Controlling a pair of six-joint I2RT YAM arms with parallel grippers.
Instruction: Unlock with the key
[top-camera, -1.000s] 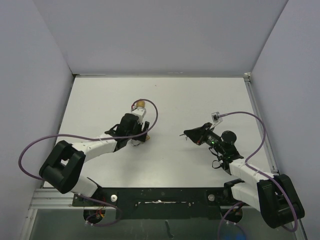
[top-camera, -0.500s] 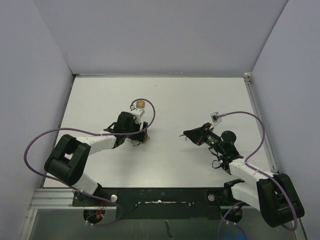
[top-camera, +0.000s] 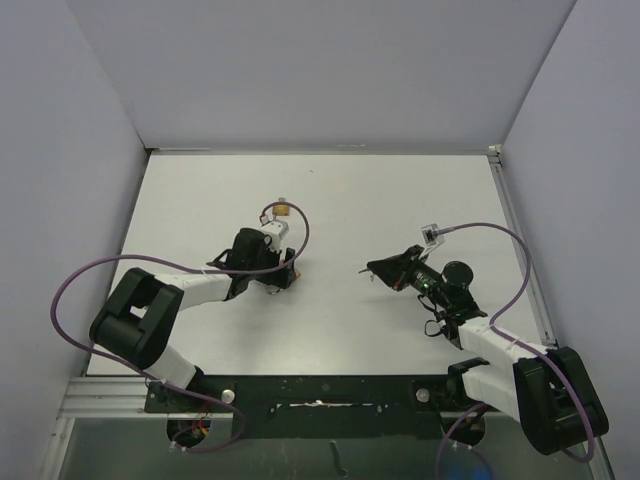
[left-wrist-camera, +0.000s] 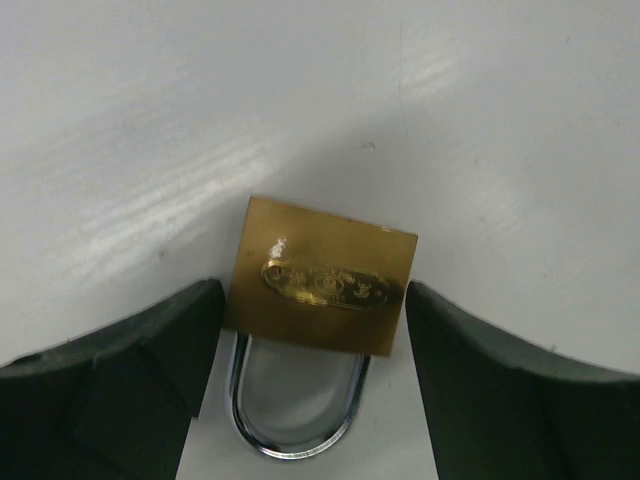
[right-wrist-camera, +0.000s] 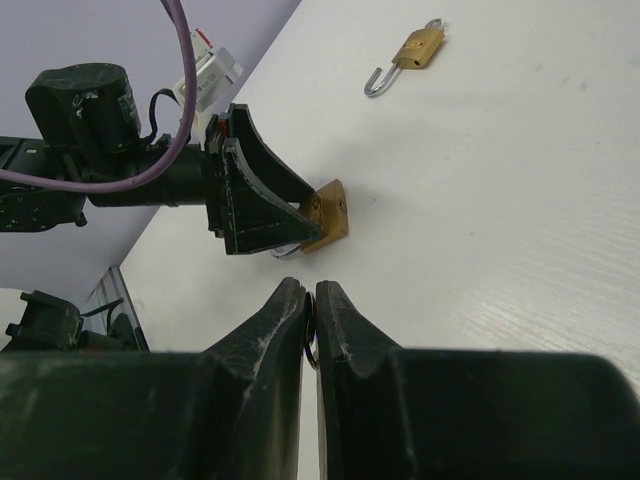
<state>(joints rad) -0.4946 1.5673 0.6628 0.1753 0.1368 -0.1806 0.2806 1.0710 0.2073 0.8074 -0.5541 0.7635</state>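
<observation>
A brass padlock (left-wrist-camera: 325, 290) lies flat on the white table, its steel shackle (left-wrist-camera: 300, 430) pointing back toward my left wrist. My left gripper (left-wrist-camera: 315, 310) is open around the body, one dark finger (left-wrist-camera: 150, 370) beside each side edge. In the top view this padlock (top-camera: 288, 277) sits left of centre, between the left gripper's open fingers. My right gripper (right-wrist-camera: 310, 295) hovers to its right, shut on the key (right-wrist-camera: 311, 345), of which only a thin metal edge shows between the fingers. From the right wrist view this padlock (right-wrist-camera: 328, 215) lies straight ahead.
A second, smaller brass padlock (right-wrist-camera: 418, 48) with its shackle swung open lies farther back on the table, also seen in the top view as the small padlock (top-camera: 283, 210) just beyond the left gripper. Grey walls (top-camera: 320, 70) close in the table on three sides.
The left arm has lowered its gripper slightly toward the table and turned it a little. The right arm has stayed still.
</observation>
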